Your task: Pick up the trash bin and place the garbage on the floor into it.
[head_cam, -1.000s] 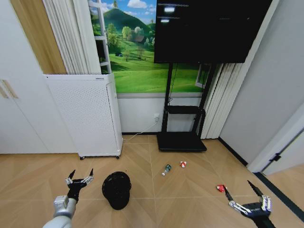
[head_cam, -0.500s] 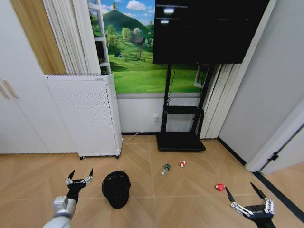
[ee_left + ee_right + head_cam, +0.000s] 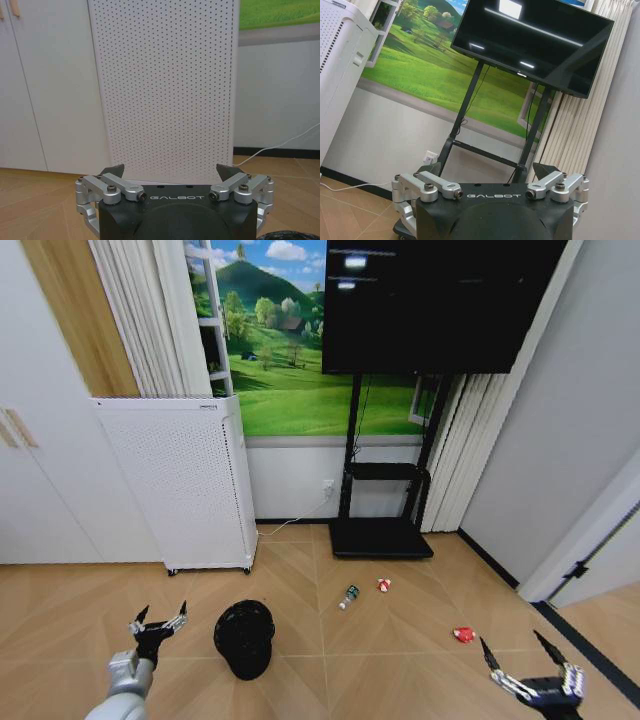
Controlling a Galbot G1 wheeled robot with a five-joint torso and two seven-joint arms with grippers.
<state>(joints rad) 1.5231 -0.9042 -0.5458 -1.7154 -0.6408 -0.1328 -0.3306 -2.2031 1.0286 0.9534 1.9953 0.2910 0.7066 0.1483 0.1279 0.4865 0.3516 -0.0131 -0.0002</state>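
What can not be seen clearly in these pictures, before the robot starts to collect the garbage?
- Inside of the trash bin: head view, its own dark walls hide it.
- Red piece and red-and-white piece: head view, too small to identify.
- Label of the bottle: head view, too small.
- Right gripper: head view, its wrist is cut by the bottom edge.
- Left gripper is open, apart from the bin.

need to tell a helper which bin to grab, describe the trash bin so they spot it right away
Find the tall white perforated appliance against the wall. On the wood floor in front of it, slightly to its right, stands the trash bin: small, round and black with mesh walls, the only dark low container there.
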